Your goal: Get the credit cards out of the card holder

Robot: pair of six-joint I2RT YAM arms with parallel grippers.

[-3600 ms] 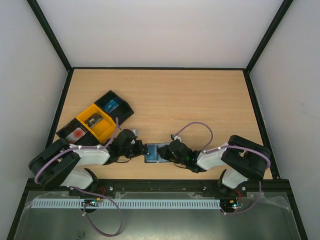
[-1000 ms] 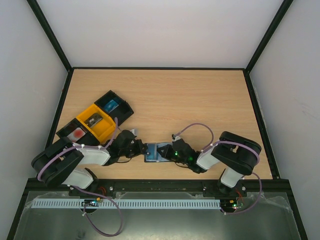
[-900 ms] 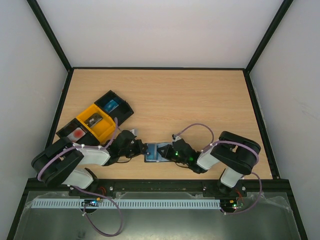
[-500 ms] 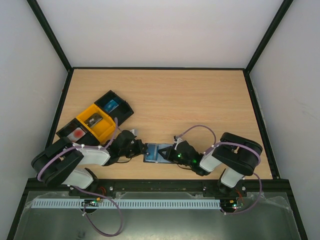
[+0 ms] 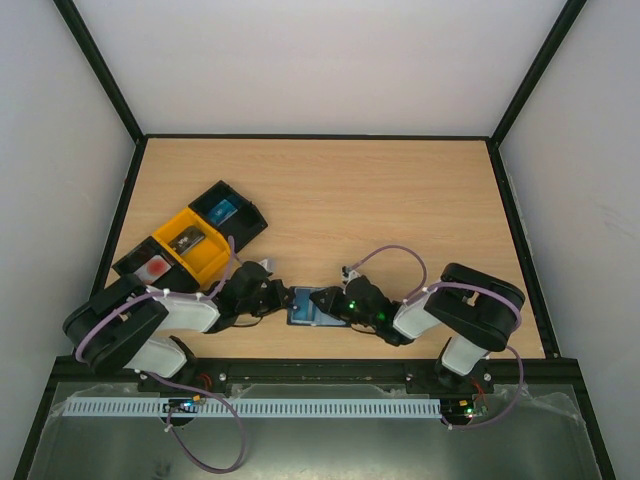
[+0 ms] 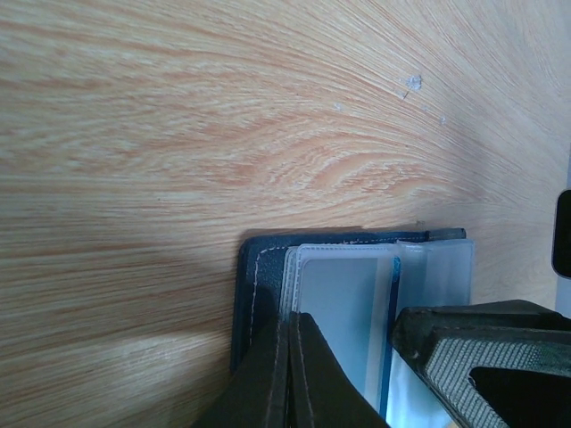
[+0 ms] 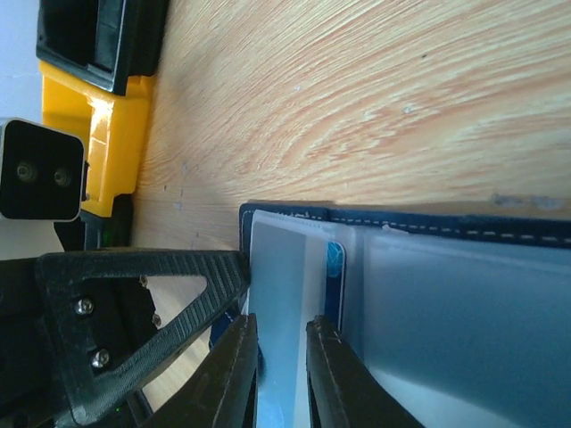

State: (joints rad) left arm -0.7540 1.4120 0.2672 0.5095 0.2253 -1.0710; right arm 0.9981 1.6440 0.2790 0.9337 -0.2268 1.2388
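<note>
Both arms reach low toward each other over the wooden table (image 5: 400, 200). Between them, near the table's front edge, lies the open dark navy card holder (image 5: 307, 305). The left gripper (image 5: 282, 299) pinches its left edge; the right gripper (image 7: 281, 352), fingers barely parted, noses a blue-edged plastic card (image 7: 335, 285) in a clear sleeve.

Card holder (image 5: 311, 305) lies open on the table (image 5: 340, 190) between left gripper (image 5: 280, 297) and right gripper (image 5: 335, 303) — tray boxes (image 5: 190, 242) behind-left.
</note>
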